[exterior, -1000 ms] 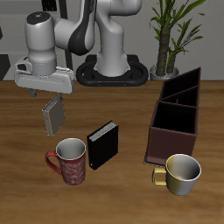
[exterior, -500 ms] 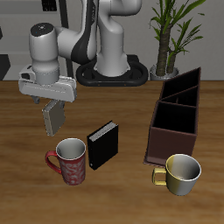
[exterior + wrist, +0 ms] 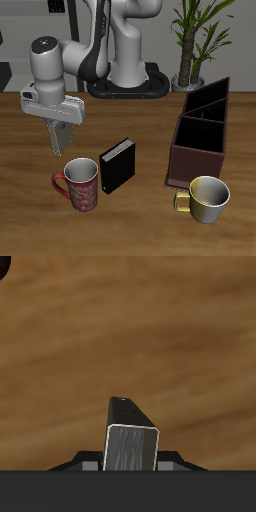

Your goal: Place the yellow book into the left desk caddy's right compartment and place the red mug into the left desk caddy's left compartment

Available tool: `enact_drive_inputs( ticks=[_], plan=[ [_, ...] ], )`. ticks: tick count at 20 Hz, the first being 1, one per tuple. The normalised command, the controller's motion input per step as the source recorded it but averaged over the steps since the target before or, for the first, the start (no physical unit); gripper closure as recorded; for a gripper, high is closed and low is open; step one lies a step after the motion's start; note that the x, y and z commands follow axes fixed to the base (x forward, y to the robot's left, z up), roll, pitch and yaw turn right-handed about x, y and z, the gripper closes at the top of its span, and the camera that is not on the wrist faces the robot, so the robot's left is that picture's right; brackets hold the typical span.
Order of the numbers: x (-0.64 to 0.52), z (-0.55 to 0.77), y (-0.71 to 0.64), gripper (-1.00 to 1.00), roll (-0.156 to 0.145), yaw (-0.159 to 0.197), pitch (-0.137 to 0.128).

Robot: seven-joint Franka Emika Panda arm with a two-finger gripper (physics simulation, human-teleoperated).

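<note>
- Gripper point(image 3: 60, 128): hanging above the table, jaws closed narrow on the yellow book point(image 3: 60, 137), which is still standing upright on the table.
- Change over the last second: the arm has been lowering the gripper onto the book, and the jaws have closed; the book has not moved or turned, and still stands where it was.
- Wrist view: the book point(image 3: 132, 443) is sitting squarely between the jaws, its grey end face pointing at the camera, only bare table point(image 3: 128, 326) beyond it.
- Red mug point(image 3: 80, 184): standing on the table below the jaws and nearer the front edge, untouched, handle pointing away from the black book point(image 3: 117, 166) beside it.
- Left desk caddy point(image 3: 203, 131): standing well apart from the jaws, across the table; both sections appear empty.
- Gold mug point(image 3: 205, 198): resting just in front of the caddy's near end.
- Judgement: the grasp looks secure and the lift has not begun yet; the carry toward the right compartment point(image 3: 208, 105) comes after it, with the mug step not yet started.
</note>
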Motion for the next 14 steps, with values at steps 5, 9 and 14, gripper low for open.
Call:
enact_drive_inputs(
  ticks=[5, 9, 14],
  plan=[
    [-0.01, 0.09, 0.06, 1.0, 0.008, 0.004, -0.007],
    [-0.07, 0.26, 0.29, 1.0, 0.03, 0.017, -0.014],
    [-0.1, 0.43, 0.38, 1.0, 0.012, 0.004, -0.014]
  ],
)
